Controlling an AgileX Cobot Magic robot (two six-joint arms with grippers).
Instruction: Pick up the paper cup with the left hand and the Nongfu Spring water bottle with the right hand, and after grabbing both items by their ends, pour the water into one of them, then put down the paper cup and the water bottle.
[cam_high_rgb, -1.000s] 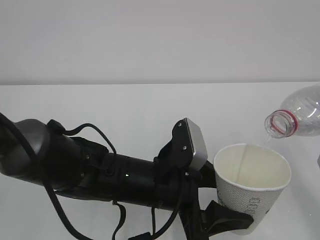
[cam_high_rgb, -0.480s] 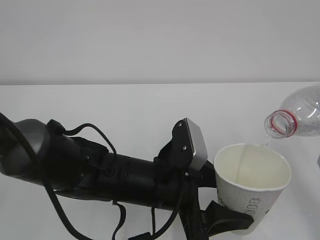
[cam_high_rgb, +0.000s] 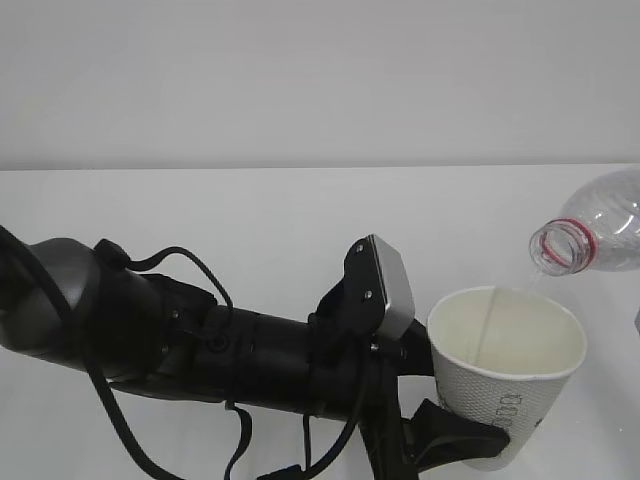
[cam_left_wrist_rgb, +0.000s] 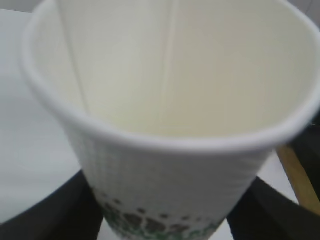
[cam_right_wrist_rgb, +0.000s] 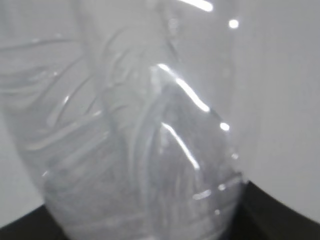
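The white paper cup (cam_high_rgb: 505, 375) stands upright at the lower right, its dark logo low on its side (cam_left_wrist_rgb: 160, 225). My left gripper (cam_high_rgb: 470, 445) is shut on the cup's base, with black fingers (cam_left_wrist_rgb: 55, 210) on either side. The clear Nongfu Spring water bottle (cam_high_rgb: 600, 230) lies tilted at the right edge, its red-ringed open mouth just above the cup's rim. A thin stream of water (cam_high_rgb: 529, 285) drops from the mouth into the cup. The bottle's ribbed body (cam_right_wrist_rgb: 135, 140) fills the right wrist view. My right gripper (cam_right_wrist_rgb: 145, 227) is shut on it, with dark fingers (cam_right_wrist_rgb: 280, 215) at the bottom corners.
My bulky left arm (cam_high_rgb: 200, 340) with its cables and grey camera block (cam_high_rgb: 390, 285) crosses the lower left above the white table (cam_high_rgb: 250, 210). A pale wall rises behind. A brown strip (cam_left_wrist_rgb: 295, 175) shows past the cup at the right.
The bottle's mouth has barely shifted and the stream keeps running. The cup and the left arm stay where they were.
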